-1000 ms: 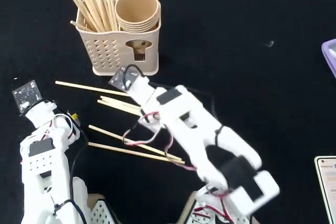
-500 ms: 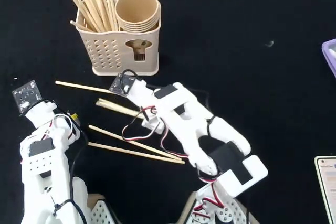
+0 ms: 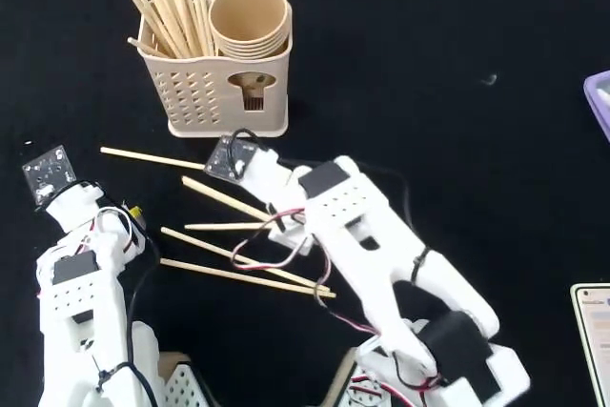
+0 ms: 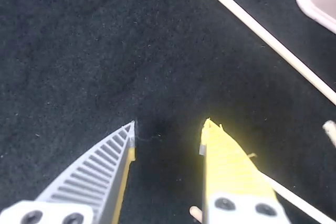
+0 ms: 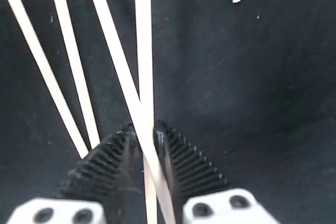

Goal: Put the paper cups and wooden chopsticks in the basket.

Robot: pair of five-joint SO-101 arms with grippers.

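Right gripper (image 5: 144, 129) clamped on two crossed chopsticks (image 5: 143, 35), grip looks near one end, long tails free. You lift slow and keep wrist level; crossed pair could scissor and slip. Tip them upright before basket (image 3: 205, 92). Left gripper (image 4: 168, 129) half open, empty, over black table (image 4: 79, 51). Basket holds stacked paper cups (image 3: 250, 14) beside leaning chopstick bundle (image 3: 170, 9). Three loose sticks (image 3: 205, 245) lie on table.
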